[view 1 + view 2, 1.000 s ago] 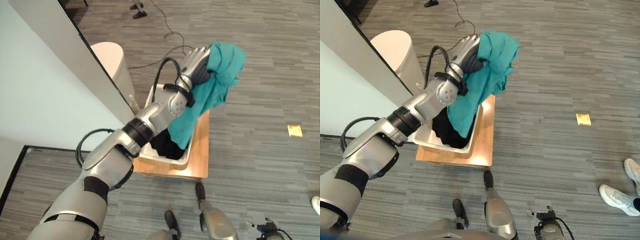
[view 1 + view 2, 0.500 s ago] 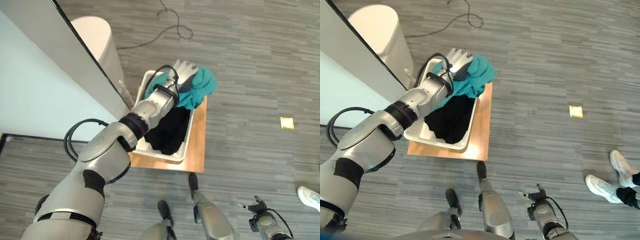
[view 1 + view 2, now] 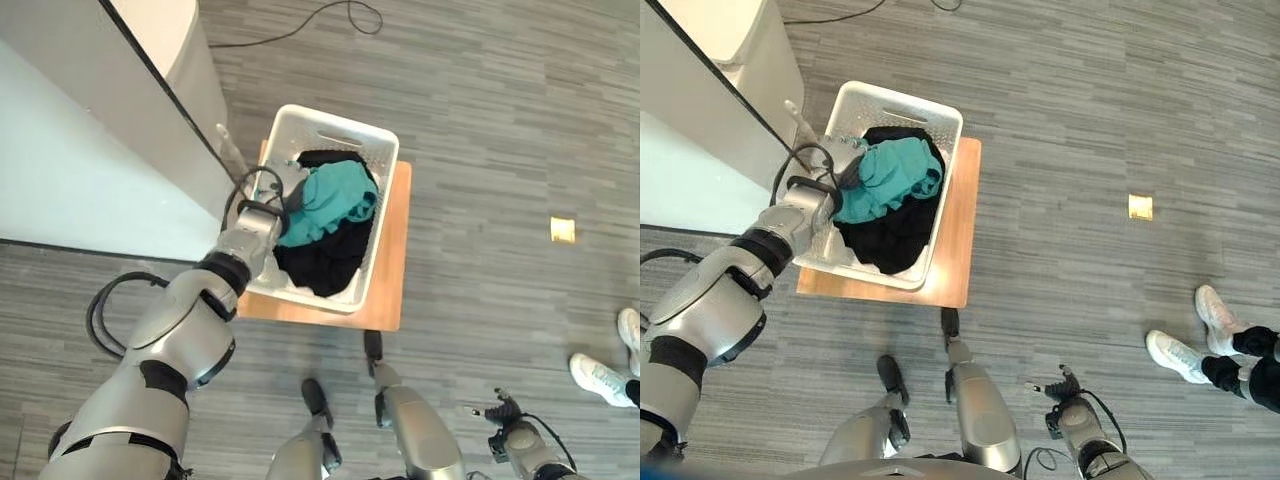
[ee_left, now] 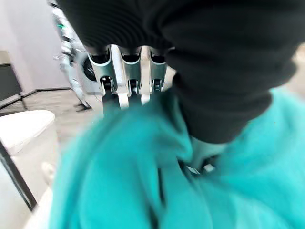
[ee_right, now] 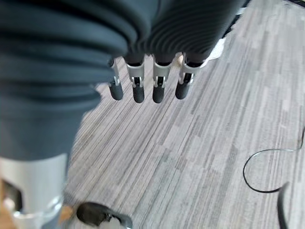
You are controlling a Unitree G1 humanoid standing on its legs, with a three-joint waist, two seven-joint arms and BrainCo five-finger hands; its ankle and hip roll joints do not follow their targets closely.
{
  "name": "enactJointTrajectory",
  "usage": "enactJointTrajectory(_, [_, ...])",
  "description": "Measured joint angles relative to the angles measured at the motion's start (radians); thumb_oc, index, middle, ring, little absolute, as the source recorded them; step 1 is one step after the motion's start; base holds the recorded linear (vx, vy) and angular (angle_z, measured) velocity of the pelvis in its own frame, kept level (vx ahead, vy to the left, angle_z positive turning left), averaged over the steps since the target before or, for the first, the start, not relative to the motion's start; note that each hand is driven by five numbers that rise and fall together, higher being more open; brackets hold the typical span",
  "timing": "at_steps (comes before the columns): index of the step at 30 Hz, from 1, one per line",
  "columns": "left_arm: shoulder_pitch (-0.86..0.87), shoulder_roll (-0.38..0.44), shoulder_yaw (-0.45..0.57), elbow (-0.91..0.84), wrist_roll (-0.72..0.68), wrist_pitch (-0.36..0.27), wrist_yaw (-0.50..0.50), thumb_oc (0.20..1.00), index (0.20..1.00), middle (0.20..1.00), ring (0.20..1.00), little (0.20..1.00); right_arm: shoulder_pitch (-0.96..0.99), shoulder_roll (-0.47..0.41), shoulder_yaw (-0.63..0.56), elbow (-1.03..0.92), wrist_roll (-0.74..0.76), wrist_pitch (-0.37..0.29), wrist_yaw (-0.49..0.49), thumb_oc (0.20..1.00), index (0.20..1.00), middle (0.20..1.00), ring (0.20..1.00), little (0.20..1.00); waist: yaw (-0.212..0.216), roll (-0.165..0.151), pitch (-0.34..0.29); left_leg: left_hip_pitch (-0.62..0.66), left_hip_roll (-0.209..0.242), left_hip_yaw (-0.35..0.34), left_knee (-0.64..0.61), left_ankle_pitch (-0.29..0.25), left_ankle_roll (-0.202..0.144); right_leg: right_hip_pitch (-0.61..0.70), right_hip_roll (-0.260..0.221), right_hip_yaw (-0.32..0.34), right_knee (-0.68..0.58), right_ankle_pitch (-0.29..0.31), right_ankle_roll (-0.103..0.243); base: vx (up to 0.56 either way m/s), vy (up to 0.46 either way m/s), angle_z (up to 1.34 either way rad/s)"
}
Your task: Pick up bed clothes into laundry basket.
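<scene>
A white laundry basket stands on a low wooden stand. Inside it a teal cloth lies bunched on top of black clothes. My left hand reaches down into the basket at its left side and is opening to let go of the teal cloth; in the left wrist view its fingers sink into the fabric, tips hidden. My right hand hangs low by my side over the floor, its fingers relaxed and holding nothing.
A pale wall partition runs along the left, close to the basket. A white round bin stands behind it. A yellow tag lies on the floor at right. A person's shoes show at far right.
My left hand has come down from above the basket's far rim and brought the teal cloth into the basket, onto the black clothes. The camera has also shifted.
</scene>
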Motion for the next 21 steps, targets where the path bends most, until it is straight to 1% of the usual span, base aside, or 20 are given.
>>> enactJointTrajectory(1, [0.066, -0.006, 0.121, -0.089, -0.087, -0.005, 0.009, 1.0, 1.0, 1.0, 1.0, 1.0, 0.001, -0.002, 0.002, -0.019, -0.001, 0.011, 0.001, 1.0, 1.0, 1.0, 1.0, 1.0, 0.003, 0.002, 0.005, 0.014, 0.002, -0.002, 0.0, 0.0, 0.0, 0.015, 0.001, -0.003, 0.0, -0.002, -0.002, -0.03, -0.046, 0.16])
enactJointTrajectory(2, [0.144, -0.014, 0.201, -0.207, -0.193, -0.01, 0.021, 1.0, 1.0, 1.0, 1.0, 1.0, 0.012, -0.011, -0.001, -0.042, -0.007, 0.014, 0.0, 1.0, 1.0, 1.0, 1.0, 1.0, 0.004, 0.008, 0.013, 0.03, 0.004, -0.007, 0.0, 0.0, 0.0, 0.033, 0.001, -0.008, 0.0, -0.002, -0.003, -0.01, -0.06, 0.17])
enactJointTrajectory(3, [0.161, -0.015, 0.203, -0.24, -0.224, -0.015, 0.022, 1.0, 1.0, 1.0, 1.0, 1.0, 0.013, -0.016, -0.001, -0.05, -0.008, 0.01, 0.0, 1.0, 1.0, 1.0, 1.0, 1.0, 0.012, 0.011, 0.015, 0.032, 0.004, -0.01, 0.0, 0.0, 0.0, 0.037, 0.0, -0.012, 0.0, -0.002, -0.003, 0.02, -0.056, 0.17])
enactJointTrajectory(4, [0.229, -0.038, 0.226, -0.348, -0.333, -0.015, 0.023, 1.0, 1.0, 1.0, 1.0, 1.0, 0.002, -0.024, -0.002, -0.108, -0.01, 0.039, -0.004, 1.0, 1.0, 1.0, 1.0, 1.0, 0.046, 0.017, 0.023, 0.036, 0.004, -0.018, 0.0, 0.002, -0.002, 0.047, -0.004, -0.023, 0.0, -0.007, 0.0, 0.04, -0.048, 0.13])
enactJointTrajectory(5, [0.293, -0.073, 0.273, -0.443, -0.382, -0.032, 0.028, 1.0, 1.0, 1.0, 1.0, 1.0, 0.007, -0.035, 0.0, -0.146, -0.013, 0.043, -0.008, 1.0, 1.0, 1.0, 1.0, 1.0, 0.046, 0.019, 0.024, 0.044, 0.002, -0.02, 0.0, 0.001, -0.002, 0.053, -0.005, -0.022, -0.001, -0.008, 0.0, 0.06, -0.042, 0.2])
enactJointTrajectory(6, [0.383, -0.135, 0.276, -0.554, -0.472, -0.048, 0.038, 1.0, 1.0, 1.0, 1.0, 1.0, 0.008, -0.046, -0.024, -0.203, -0.032, 0.043, -0.023, 1.0, 1.0, 1.0, 1.0, 1.0, 0.057, 0.03, 0.028, 0.058, 0.001, -0.035, 0.0, 0.002, -0.002, 0.073, -0.007, -0.028, -0.001, -0.013, -0.001, 0.03, -0.045, 0.23])
enactJointTrajectory(7, [0.415, -0.159, 0.255, -0.589, -0.503, -0.062, 0.036, 1.0, 1.0, 1.0, 1.0, 1.0, 0.002, -0.052, -0.036, -0.215, -0.044, 0.037, -0.033, 1.0, 1.0, 1.0, 1.0, 1.0, 0.065, 0.032, 0.028, 0.064, 0.001, -0.038, 0.0, 0.002, -0.001, 0.082, -0.009, -0.029, -0.001, -0.014, -0.001, 0.04, -0.039, 0.25])
enactJointTrajectory(8, [0.482, -0.169, 0.199, -0.714, -0.543, -0.072, 0.012, 1.0, 1.0, 1.0, 1.0, 1.0, -0.022, -0.062, -0.059, -0.267, -0.077, 0.027, -0.057, 1.0, 1.0, 1.0, 1.0, 1.0, 0.073, 0.031, 0.027, 0.07, 0.0, -0.042, 0.0, 0.003, -0.001, 0.09, -0.01, -0.031, -0.001, -0.015, -0.001, 0.03, -0.018, 0.15])
enactJointTrajectory(9, [0.49, -0.171, 0.177, -0.743, -0.553, -0.098, 0.007, 1.0, 1.0, 1.0, 1.0, 1.0, -0.032, -0.069, -0.063, -0.273, -0.088, 0.016, -0.07, 1.0, 1.0, 1.0, 1.0, 1.0, 0.076, 0.032, 0.027, 0.071, -0.003, -0.045, 0.0, 0.006, 0.0, 0.092, -0.013, -0.034, -0.001, -0.015, -0.001, 0.05, -0.029, 0.12])
enactJointTrajectory(10, [0.497, -0.17, 0.171, -0.77, -0.563, -0.108, -0.005, 1.0, 1.0, 1.0, 1.0, 1.0, -0.05, -0.081, -0.062, -0.288, -0.092, 0.021, -0.074, 1.0, 1.0, 1.0, 1.0, 1.0, 0.081, 0.034, 0.026, 0.074, -0.002, -0.053, 0.0, 0.007, 0.001, 0.098, -0.015, -0.038, 0.0, -0.016, 0.0, 0.06, -0.033, 0.03])
enactJointTrajectory(11, [0.587, -0.136, 0.217, -0.946, -0.621, -0.124, -0.039, 1.0, 1.0, 1.0, 1.0, 1.0, -0.06, -0.118, -0.091, -0.363, -0.127, 0.041, -0.073, 1.0, 1.0, 1.0, 1.0, 1.0, 0.075, 0.042, 0.022, 0.081, -0.003, -0.05, 0.0, 0.006, 0.002, 0.103, -0.015, -0.036, -0.001, -0.018, 0.003, 0.09, -0.049, 0.11])
enactJointTrajectory(12, [0.657, -0.115, 0.261, -1.089, -0.667, -0.173, -0.063, 1.0, 1.0, 1.0, 1.0, 1.0, -0.041, -0.213, -0.127, -0.422, -0.158, 0.048, -0.092, 1.0, 1.0, 1.0, 1.0, 1.0, 0.083, 0.063, 0.014, 0.09, -0.002, -0.061, 0.0, 0.006, 0.002, 0.119, -0.016, -0.046, 0.0, -0.019, 0.003, 0.08, -0.056, 0.11])
enactJointTrajectory(13, [0.693, -0.123, 0.293, -1.141, -0.687, -0.184, -0.069, 1.0, 1.0, 1.0, 1.0, 1.0, -0.041, -0.281, -0.132, -0.45, -0.175, 0.068, -0.094, 1.0, 1.0, 1.0, 1.0, 1.0, 0.089, 0.072, 0.009, 0.099, -0.002, -0.062, 0.0, 0.005, 0.001, 0.13, -0.016, -0.047, 0.0, -0.023, 0.004, 0.05, -0.044, 0.16])
enactJointTrajectory(14, [0.721, -0.127, 0.316, -1.193, -0.708, -0.191, -0.067, 1.0, 1.0, 1.0, 1.0, 1.0, -0.034, -0.372, -0.145, -0.522, -0.209, 0.093, -0.101, 1.0, 1.0, 1.0, 1.0, 1.0, 0.096, 0.085, 0.003, 0.103, -0.002, -0.064, 0.0, 0.005, 0.001, 0.135, -0.017, -0.048, -0.001, -0.024, 0.003, 0.02, -0.073, 0.13])
enactJointTrajectory(15, [0.714, -0.135, 0.317, -1.221, -0.721, -0.218, -0.061, 1.0, 1.0, 1.0, 1.0, 1.0, -0.047, -0.507, -0.226, -0.632, -0.267, 0.106, -0.147, 1.0, 1.0, 1.0, 1.0, 1.0, 0.099, 0.099, -0.01, 0.102, -0.006, -0.074, 0.0, 0.007, 0.004, 0.137, -0.021, -0.052, -0.001, -0.024, 0.002, 0.03, -0.07, 0.17])
enactJointTrajectory(16, [0.702, -0.139, 0.322, -1.206, -0.715, -0.231, -0.054, 1.0, 1.0, 1.0, 1.0, 1.0, -0.09, -0.561, -0.278, -0.662, -0.291, 0.108, -0.185, 1.0, 1.0, 1.0, 1.0, 1.0, 0.11, 0.103, -0.018, 0.099, -0.004, -0.082, 0.0, 0.009, 0.005, 0.143, -0.022, -0.058, -0.001, -0.024, 0.003, 0.03, -0.07, 0.2])
enactJointTrajectory(18, [0.708, -0.149, 0.313, -1.177, -0.686, -0.234, -0.033, 1.0, 1.0, 1.0, 1.0, 1.0, -0.165, -0.63, -0.324, -0.745, -0.327, 0.119, -0.238, 1.0, 1.0, 1.0, 1.0, 1.0, 0.111, 0.106, -0.029, 0.105, -0.003, -0.088, 0.007, 0.009, 0.005, 0.154, -0.021, -0.064, -0.001, -0.025, 0.002, -0.01, -0.057, 0.12])
enactJointTrajectory(19, [0.721, -0.13, 0.299, -1.128, -0.618, -0.227, -0.014, 1.0, 1.0, 1.0, 1.0, 1.0, -0.276, -0.667, -0.322, -0.784, -0.356, 0.103, -0.298, 1.0, 1.0, 1.0, 1.0, 1.0, 0.128, 0.108, -0.052, 0.098, 0.003, -0.095, 0.008, 0.009, 0.003, 0.156, -0.019, -0.077, -0.001, -0.027, -0.001, 0.0, -0.071, 0.12])
enactJointTrajectory(21, [0.754, -0.081, 0.3, -1.121, -0.555, -0.222, -0.008, 1.0, 1.0, 1.0, 1.0, 1.0, -0.366, -0.669, -0.3, -0.792, -0.363, 0.106, -0.312, 1.0, 1.0, 1.0, 1.0, 1.0, 0.127, 0.109, -0.06, 0.099, 0.006, -0.114, 0.011, 0.01, -0.001, 0.161, -0.017, -0.092, -0.001, -0.03, -0.005, 0.03, -0.09, 0.26])
